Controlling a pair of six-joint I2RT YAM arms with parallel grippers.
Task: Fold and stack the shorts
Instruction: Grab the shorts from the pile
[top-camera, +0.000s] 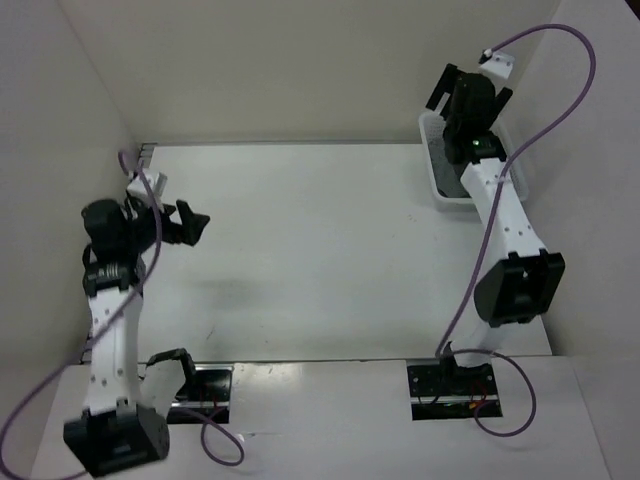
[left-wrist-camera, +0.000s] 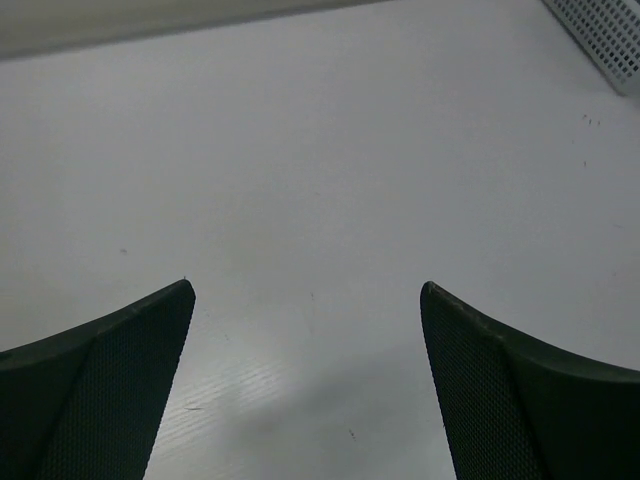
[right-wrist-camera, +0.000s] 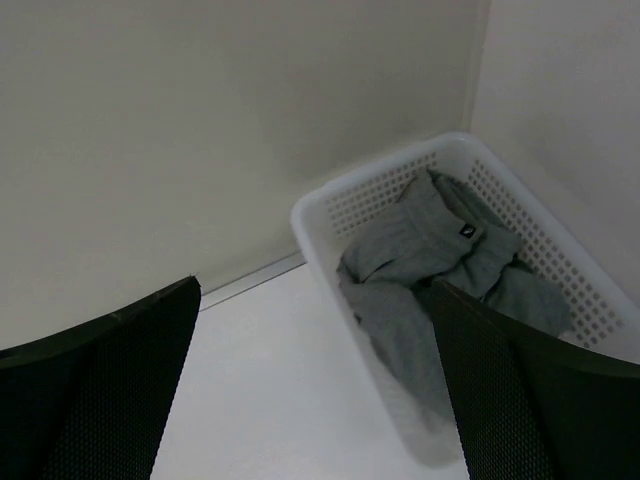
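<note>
The grey shorts (right-wrist-camera: 430, 270) lie crumpled in a white mesh basket (right-wrist-camera: 320, 235) at the table's far right corner; in the top view only a dark strip of them (top-camera: 441, 160) shows inside the basket (top-camera: 437, 185). My right gripper (right-wrist-camera: 315, 290) is open and empty, hovering above the basket's far rim; in the top view it (top-camera: 462, 100) sits over the basket. My left gripper (top-camera: 195, 222) is open and empty above the left side of the table; in its wrist view it (left-wrist-camera: 305, 290) has only bare table between the fingers.
White walls enclose the table at the back and both sides. The basket's corner (left-wrist-camera: 600, 40) shows at the top right of the left wrist view. The white tabletop (top-camera: 320, 250) stretches between the two arms.
</note>
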